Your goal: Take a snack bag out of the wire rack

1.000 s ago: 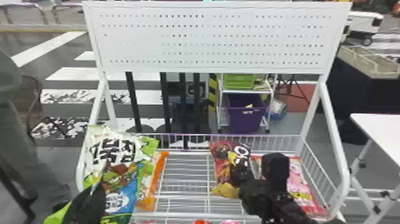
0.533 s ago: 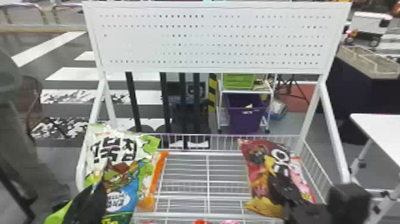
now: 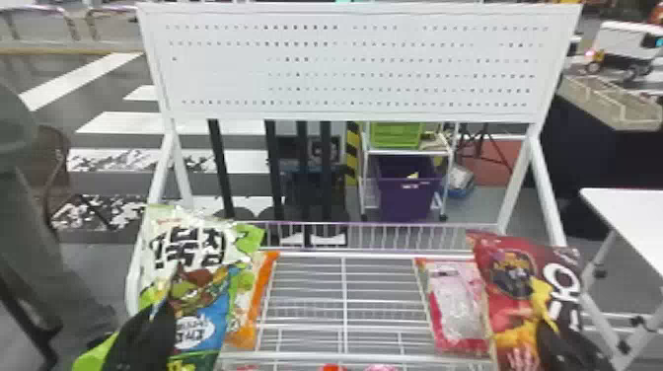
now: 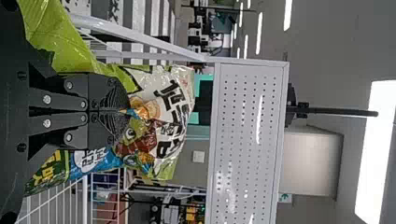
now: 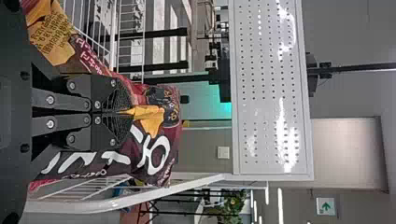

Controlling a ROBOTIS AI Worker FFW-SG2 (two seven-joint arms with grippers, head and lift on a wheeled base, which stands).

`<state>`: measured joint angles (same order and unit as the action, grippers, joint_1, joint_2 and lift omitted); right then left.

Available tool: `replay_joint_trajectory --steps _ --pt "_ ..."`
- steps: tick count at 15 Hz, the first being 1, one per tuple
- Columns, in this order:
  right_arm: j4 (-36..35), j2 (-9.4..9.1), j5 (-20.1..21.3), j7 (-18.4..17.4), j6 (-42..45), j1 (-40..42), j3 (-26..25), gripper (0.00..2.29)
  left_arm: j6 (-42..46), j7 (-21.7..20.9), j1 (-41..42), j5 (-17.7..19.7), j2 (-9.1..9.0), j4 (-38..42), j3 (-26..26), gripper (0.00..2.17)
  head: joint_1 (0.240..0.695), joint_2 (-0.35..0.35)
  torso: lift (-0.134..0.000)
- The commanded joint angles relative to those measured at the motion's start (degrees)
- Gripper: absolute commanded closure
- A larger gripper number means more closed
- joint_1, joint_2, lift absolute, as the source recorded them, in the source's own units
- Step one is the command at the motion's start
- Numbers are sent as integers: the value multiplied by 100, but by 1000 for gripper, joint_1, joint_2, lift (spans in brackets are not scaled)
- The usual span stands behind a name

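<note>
And there, the black right gripper [image 3: 562, 343] grips a puffy red plastic snack bag [image 3: 508, 301] by the white wire rack [image 3: 344, 281]

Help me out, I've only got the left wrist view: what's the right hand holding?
Observer: The right hand is closed on a dark red snack bag.
Operator: Got it. Is anything next to that bag, toward the middle of the wire rack?
Observer: Yes, a pink snack bag is just to its left.
</note>
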<state>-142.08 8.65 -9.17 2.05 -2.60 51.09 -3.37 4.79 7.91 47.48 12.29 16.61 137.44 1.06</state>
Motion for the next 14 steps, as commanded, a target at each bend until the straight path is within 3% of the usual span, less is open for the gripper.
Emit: replay_joint_trajectory --steps 1,14 --pt "-74 -74 117 -3 247 322 -5 2250 -1 8 -11 10 0 -16 9 2115 499 0 0" --pt "-39 -144 275 -3 282 384 65 2250 35 17 50 -7 -9 19 17 2115 499 0 0"
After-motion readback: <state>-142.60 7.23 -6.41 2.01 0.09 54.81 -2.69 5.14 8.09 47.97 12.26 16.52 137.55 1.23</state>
